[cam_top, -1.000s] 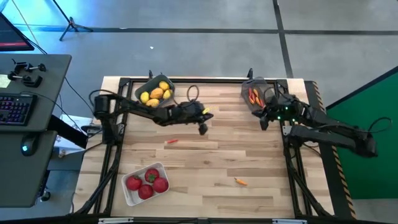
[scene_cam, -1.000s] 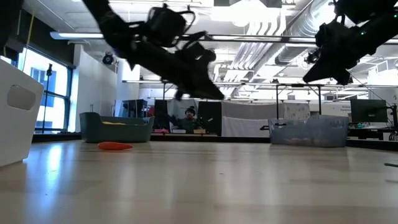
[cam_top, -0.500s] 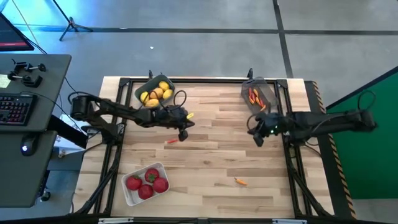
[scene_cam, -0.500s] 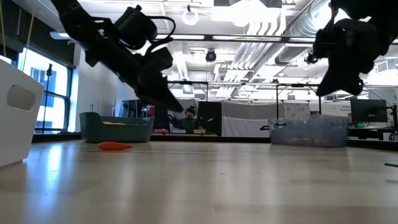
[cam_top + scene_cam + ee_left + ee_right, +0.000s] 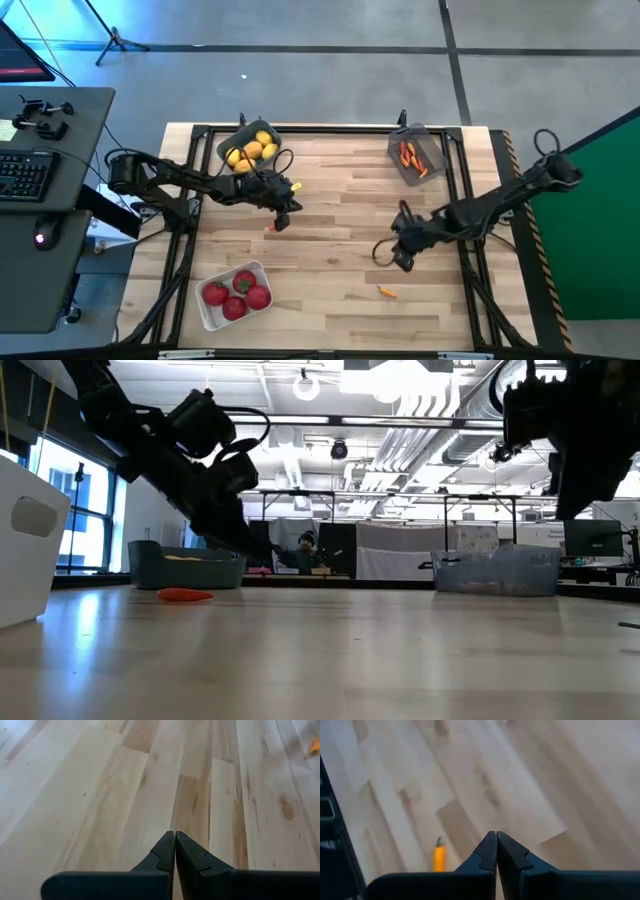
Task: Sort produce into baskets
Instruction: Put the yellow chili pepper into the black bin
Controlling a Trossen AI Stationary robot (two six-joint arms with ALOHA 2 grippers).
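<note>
The dark left gripper (image 5: 281,222) hung left of frame centre, fingers pressed together. The dark right gripper (image 5: 401,260) hung lower right of centre, likewise closed.

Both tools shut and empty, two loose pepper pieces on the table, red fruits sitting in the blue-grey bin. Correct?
Not quite: the round red fruits sit in the white plastic bin, as the high view shows. The rest holds: left tool and right tool are shut and empty, with small orange-red pepper pieces and loose on the wooden table.
</note>
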